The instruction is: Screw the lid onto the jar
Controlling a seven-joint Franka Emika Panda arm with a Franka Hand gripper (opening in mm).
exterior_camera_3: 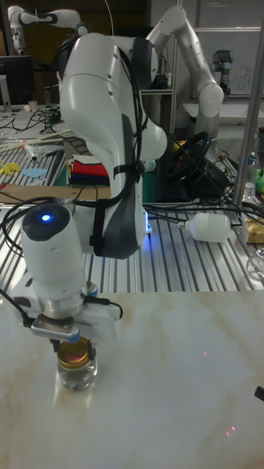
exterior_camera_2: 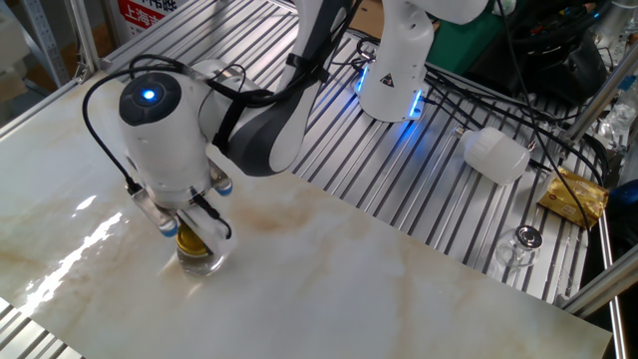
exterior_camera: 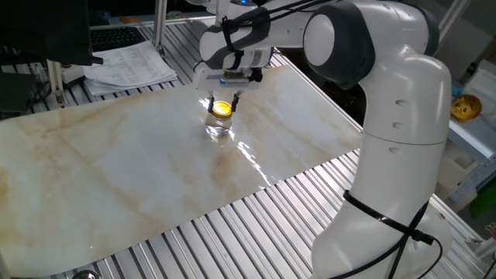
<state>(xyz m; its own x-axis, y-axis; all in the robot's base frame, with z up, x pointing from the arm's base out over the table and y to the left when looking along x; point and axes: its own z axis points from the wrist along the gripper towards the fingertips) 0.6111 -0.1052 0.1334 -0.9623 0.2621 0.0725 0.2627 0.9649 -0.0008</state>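
The clear glass jar [exterior_camera: 218,126] [exterior_camera_2: 200,260] [exterior_camera_3: 77,374] stands upright on the marble board. The gold lid [exterior_camera: 222,108] [exterior_camera_2: 191,242] [exterior_camera_3: 75,358] sits on its mouth. My gripper [exterior_camera: 222,101] [exterior_camera_2: 190,234] [exterior_camera_3: 75,350] points straight down over the jar, with a finger on either side of the lid. It looks shut on the lid. The white hand hides most of the lid's rim in the other fixed view and the tall fixed view.
The marble board [exterior_camera: 116,170] lies on a slatted metal table. Papers [exterior_camera: 128,66] lie at the far left. A large white light bulb [exterior_camera_2: 495,155] lies on the slats, with a small glass [exterior_camera_2: 520,244] and a gold packet [exterior_camera_2: 573,194] at the right edge. A rounder gold object [exterior_camera: 466,108] sits on a side shelf.
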